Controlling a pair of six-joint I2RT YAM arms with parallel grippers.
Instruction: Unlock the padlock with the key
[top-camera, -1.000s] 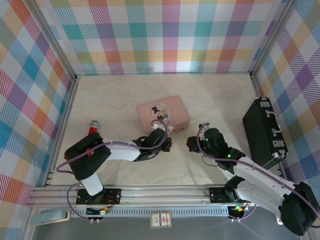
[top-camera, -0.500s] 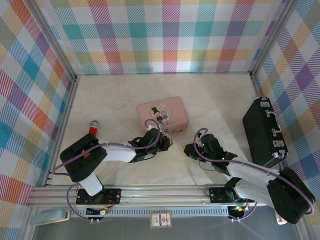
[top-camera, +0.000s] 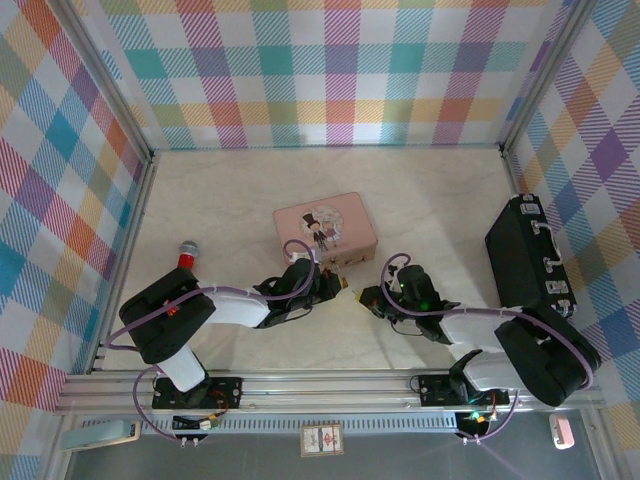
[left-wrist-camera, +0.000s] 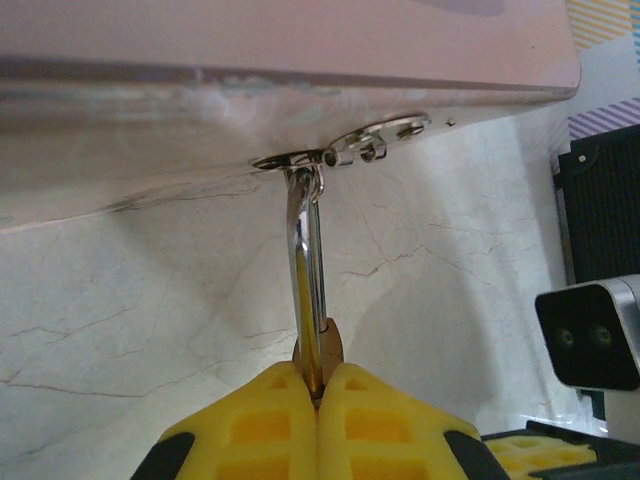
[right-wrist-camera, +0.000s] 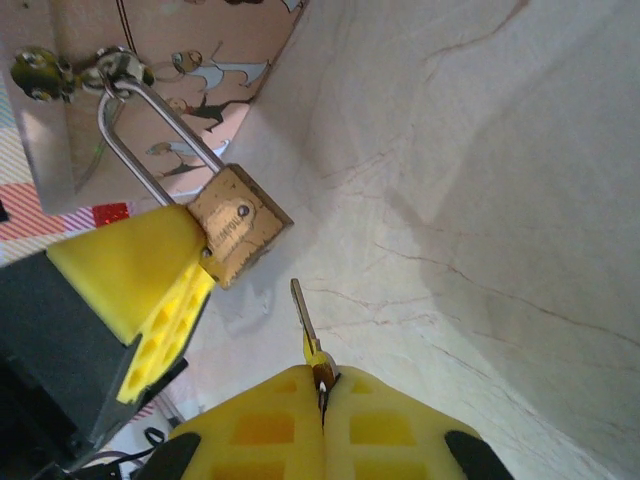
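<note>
Marble tabletop (right-wrist-camera: 480, 150) | left gripper (left-wrist-camera: 318, 385) clamping rigid padlock (right-wrist-camera: 238, 225) | right gripper (right-wrist-camera: 322, 395) pinching thin, likely slippery key (right-wrist-camera: 300, 305) by bow, padlock at 11 o'clock

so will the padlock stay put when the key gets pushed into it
Probably mostly: the left hand is shut on the padlock's shackle. It likely pivots a little, since its shackle just threads through the hasp of the pink tin. The thin key, pinched at its end by the right hand, may twist or slip.

I am clamping the left gripper (left-wrist-camera: 318, 388) on the padlock's shackle; it is passing through the pink tin (left-wrist-camera: 300, 50) hasp (left-wrist-camera: 300, 160).
</note>
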